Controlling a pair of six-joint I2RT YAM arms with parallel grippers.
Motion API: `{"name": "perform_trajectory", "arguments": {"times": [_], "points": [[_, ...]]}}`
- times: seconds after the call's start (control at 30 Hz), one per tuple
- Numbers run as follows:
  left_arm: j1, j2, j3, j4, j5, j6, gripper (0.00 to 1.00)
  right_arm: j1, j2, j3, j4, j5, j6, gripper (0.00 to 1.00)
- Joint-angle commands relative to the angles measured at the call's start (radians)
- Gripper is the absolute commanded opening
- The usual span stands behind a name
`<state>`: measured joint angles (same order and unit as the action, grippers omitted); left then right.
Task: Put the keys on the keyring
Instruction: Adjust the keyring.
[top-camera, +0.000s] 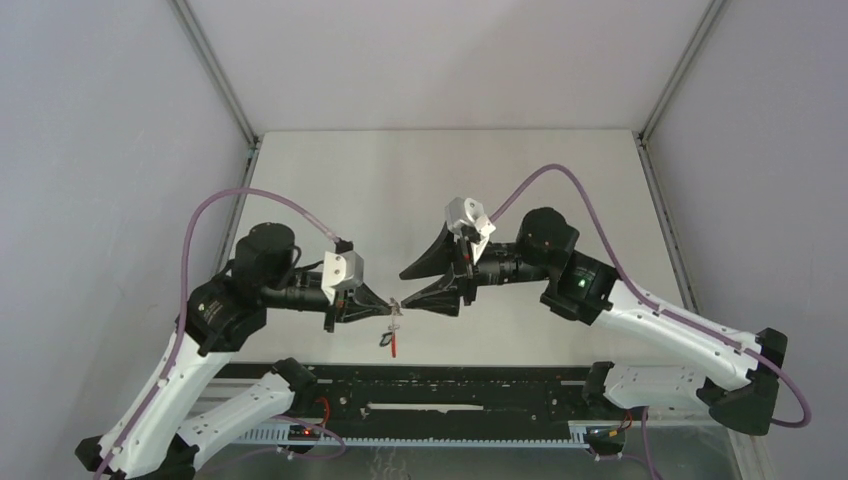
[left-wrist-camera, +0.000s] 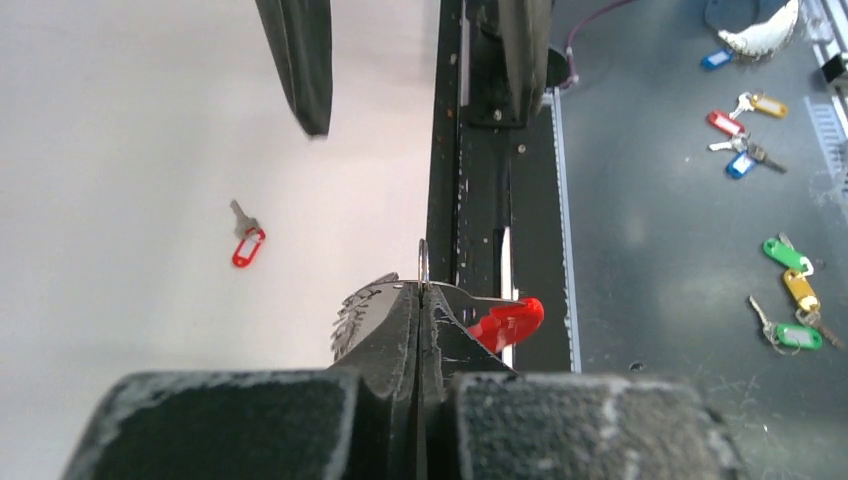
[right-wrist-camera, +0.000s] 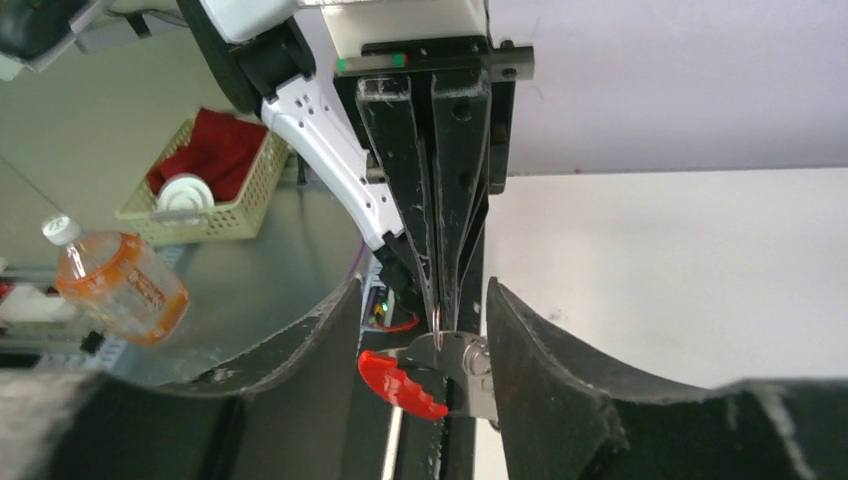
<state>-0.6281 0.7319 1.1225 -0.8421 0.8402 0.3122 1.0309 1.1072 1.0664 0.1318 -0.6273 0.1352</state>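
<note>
My left gripper (top-camera: 393, 304) (left-wrist-camera: 422, 290) is shut on the keyring (left-wrist-camera: 423, 262), a thin metal ring standing upright out of its fingertips. A red tag (left-wrist-camera: 510, 322) (top-camera: 395, 342) hangs from the keyring. A flat silvery key (left-wrist-camera: 362, 308) (right-wrist-camera: 470, 370) lies against the ring at the tips; whether it is threaded on I cannot tell. My right gripper (top-camera: 404, 288) (right-wrist-camera: 423, 290) faces the left one and is open. Its fingers (right-wrist-camera: 545, 360) flank the ring (right-wrist-camera: 437, 318), the key and the red tag (right-wrist-camera: 400, 385).
A second key with a red tag (left-wrist-camera: 246, 240) lies on the white table. Several keys with coloured tags (left-wrist-camera: 790, 290) lie on the dark floor beyond the black rail (top-camera: 450, 385). A basket (right-wrist-camera: 205, 190) and an orange bottle (right-wrist-camera: 120, 280) stand off the table.
</note>
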Motion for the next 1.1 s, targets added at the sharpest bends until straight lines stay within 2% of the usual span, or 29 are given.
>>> {"name": "perform_trajectory", "arguments": {"times": [0.0, 0.17, 0.4, 0.97, 1.07], "points": [[-0.019, 0.036, 0.063, -0.081, -0.006, 0.124, 0.0, -0.022, 0.051, 0.154, -0.381, -0.07, -0.187, 0.55], [-0.041, 0.057, 0.088, -0.089, -0.03, 0.144, 0.0, -0.023, 0.132, 0.269, -0.527, -0.121, -0.266, 0.52], [-0.048, 0.061, 0.095, -0.077, -0.051, 0.14, 0.0, 0.005, 0.198, 0.357, -0.628, -0.102, -0.318, 0.42], [-0.052, 0.058, 0.088, -0.037, -0.064, 0.093, 0.0, 0.062, 0.212, 0.353, -0.567, 0.029, -0.307, 0.28], [-0.052, 0.06, 0.087, -0.035, -0.061, 0.093, 0.0, 0.063, 0.216, 0.351, -0.552, 0.037, -0.3, 0.2]]}}
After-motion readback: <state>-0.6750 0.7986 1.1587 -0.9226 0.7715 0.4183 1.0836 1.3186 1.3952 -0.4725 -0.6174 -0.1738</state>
